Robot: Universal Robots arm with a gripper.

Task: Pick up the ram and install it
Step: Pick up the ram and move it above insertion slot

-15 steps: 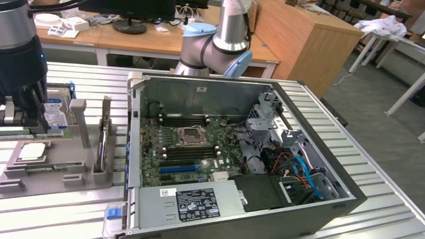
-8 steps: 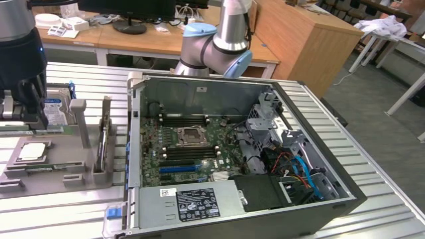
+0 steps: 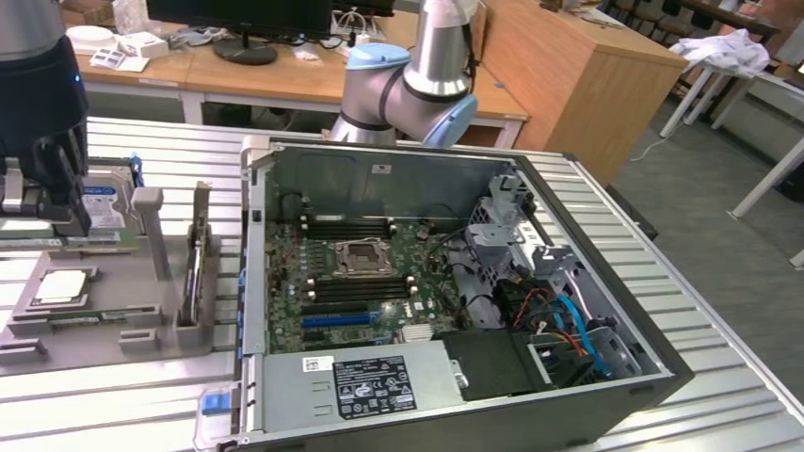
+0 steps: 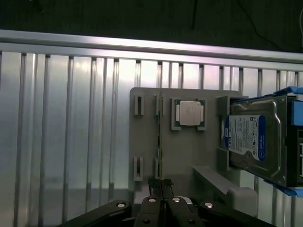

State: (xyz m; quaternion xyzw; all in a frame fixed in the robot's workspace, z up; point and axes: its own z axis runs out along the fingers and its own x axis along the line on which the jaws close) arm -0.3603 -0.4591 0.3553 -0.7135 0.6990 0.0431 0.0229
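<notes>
In the exterior view, my claw (image 3: 48,212) hangs at the exterior view's far left, over the grey tray (image 3: 126,311). The tray sits on the ribbed table (image 3: 151,395), just beside the open computer case (image 3: 264,282). A ram (image 3: 60,318) stands on its edge in that tray as a thin green strip, near the tray's side closest to the camera. Its long axis runs toward the exterior view's left and right. The square chip (image 3: 56,287) lies just behind it, and the drive (image 3: 107,202) stands farther back. From here my claw looks to be above the tray, apart from that ram.

In the wrist view, my claw (image 4: 162,184) is narrow, its tips pressed together. A ram (image 4: 161,137) shows edge-on as a thin line against the tray (image 4: 189,156), its long axis pointing straight away from my tips. My tips line up with its near end, but I cannot tell whether they touch it. Bare brackets (image 4: 138,106) stand on one side of the ram and the chip (image 4: 188,114) on the other, with the drive (image 4: 255,142) beyond the chip.
</notes>
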